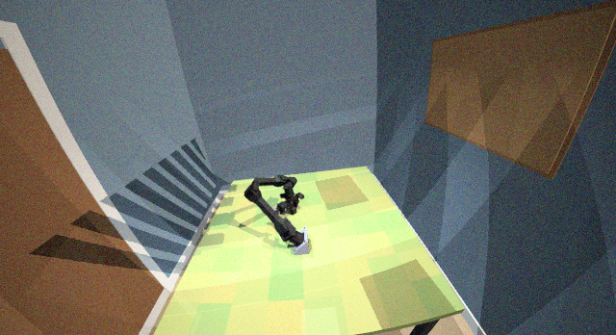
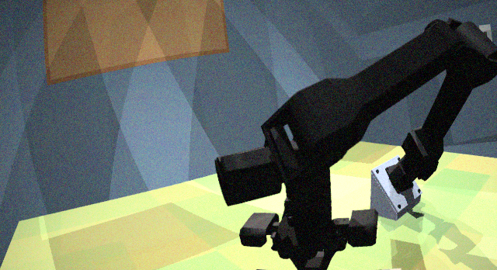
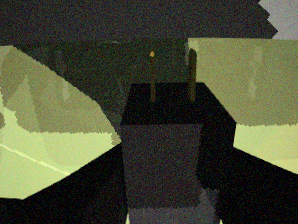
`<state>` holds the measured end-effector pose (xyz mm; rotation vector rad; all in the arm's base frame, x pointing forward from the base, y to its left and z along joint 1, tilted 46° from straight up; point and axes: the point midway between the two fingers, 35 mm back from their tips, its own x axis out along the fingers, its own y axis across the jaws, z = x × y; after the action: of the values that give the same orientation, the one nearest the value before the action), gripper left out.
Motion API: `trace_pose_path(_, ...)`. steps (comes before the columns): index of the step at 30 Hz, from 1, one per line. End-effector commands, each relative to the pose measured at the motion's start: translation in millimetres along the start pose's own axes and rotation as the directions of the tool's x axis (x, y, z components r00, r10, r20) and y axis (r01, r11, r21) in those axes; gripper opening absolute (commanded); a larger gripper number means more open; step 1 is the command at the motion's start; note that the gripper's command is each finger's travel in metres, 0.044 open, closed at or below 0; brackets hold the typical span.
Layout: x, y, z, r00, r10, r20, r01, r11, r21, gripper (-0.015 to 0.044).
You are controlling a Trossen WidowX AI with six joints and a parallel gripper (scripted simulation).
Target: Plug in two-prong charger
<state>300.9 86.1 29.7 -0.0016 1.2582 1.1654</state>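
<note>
The charger is a dark box with two thin brownish prongs pointing up the wrist view. My gripper is shut on it, one finger on each side. A dark grey face, apparently the power strip, spans the top of the wrist view, with a lighter patch at its right end. Both prong tips show just below its lower edge, with a dark shadow behind them. No outlet opening or shutter can be made out, so contact cannot be told. In the exterior view the fingertips are low at the bottom edge; the top view shows the arm small.
The arm's pale wedge-shaped base stands on the patchy yellow-green table. A brown panel hangs on the wall. Strong shadows cross the table.
</note>
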Motion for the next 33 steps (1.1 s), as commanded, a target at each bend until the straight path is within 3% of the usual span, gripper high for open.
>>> trace_pose_path(1, -0.6, 0.3, 1.8, 1.0, 0.002, 0.004, -0.002, 1.0, 0.005, 0.0)
trace_pose_path(33, -0.6, 0.5, 4.4, 1.0, 0.002, 0.004, -0.002, 1.0, 0.005, 0.0)
